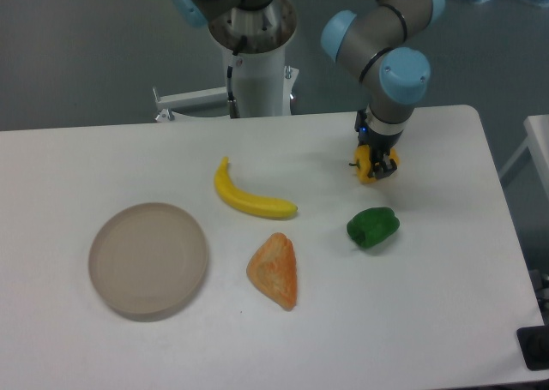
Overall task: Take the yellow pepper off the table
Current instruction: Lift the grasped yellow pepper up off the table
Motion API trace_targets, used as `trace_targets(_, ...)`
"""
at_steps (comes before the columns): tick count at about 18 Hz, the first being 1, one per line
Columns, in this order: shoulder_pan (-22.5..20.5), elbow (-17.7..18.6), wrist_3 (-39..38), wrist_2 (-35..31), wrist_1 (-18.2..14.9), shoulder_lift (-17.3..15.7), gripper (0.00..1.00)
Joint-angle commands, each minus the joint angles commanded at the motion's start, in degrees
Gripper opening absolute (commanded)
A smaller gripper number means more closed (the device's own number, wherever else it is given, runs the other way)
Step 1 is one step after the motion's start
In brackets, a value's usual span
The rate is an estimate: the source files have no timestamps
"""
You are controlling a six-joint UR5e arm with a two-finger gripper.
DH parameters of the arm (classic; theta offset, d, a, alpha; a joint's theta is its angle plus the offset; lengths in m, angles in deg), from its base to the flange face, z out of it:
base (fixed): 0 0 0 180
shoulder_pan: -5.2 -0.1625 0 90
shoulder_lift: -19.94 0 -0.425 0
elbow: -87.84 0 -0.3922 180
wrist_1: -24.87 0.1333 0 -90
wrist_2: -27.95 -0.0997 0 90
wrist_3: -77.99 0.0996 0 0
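The gripper (377, 165) pointed straight down over the far right part of the table (446, 304), its 2 dark fingers (392, 161) closed against the sides of the yellow pepper (371, 167). The pepper sat between those fingers, partly hidden by them, with its short dark stem sticking out to the left. Whether the pepper rested on the tabletop or hung just above it could not be told from this view. The arm (390, 51) rose from the gripper through grey tubes and blue joint caps toward the top of the picture, beside the white mounting column (256, 73) behind the table's back edge.

Just in front of the yellow pepper lay a green pepper (372, 226), apart from the gripper. A banana (247, 197) lay near the middle of the table, curved, well to the left of the gripper. In front of the banana sat an orange wedge-shaped piece (274, 269). A round beige plate (149, 259) stood on the left side of the table, well apart from everything else.
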Motion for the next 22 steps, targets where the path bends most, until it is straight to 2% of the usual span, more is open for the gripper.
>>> trace_targets(2,0.2,-3.1,-1.7,0.1,-1.9,0.1,0.48)
trace_targets(4,0.4,-6.4,-6.0,0.7,-4.3,0.8,0.42)
trace_targets(6,1.3,-12.1,-9.6,0.7,-8.6,2.4,0.39)
trace_targets(8,1.4,-15.5,-9.7,1.2,-12.3,3.6,0.39)
trace_targets(9,1.3,-18.1,-9.8,1.8,-15.5,4.4,0.40)
trace_targets(11,1.3,-22.2,-9.9,1.8,-18.6,5.9,0.41)
trace_targets(12,1.5,-23.5,-10.5,1.8,-19.4,6.4,0.41)
trace_targets(17,4.0,-27.9,-22.6,3.9,-19.3,9.1,0.41)
trace_targets(22,5.2,-31.2,-23.1,3.3,-19.3,10.8,0.40)
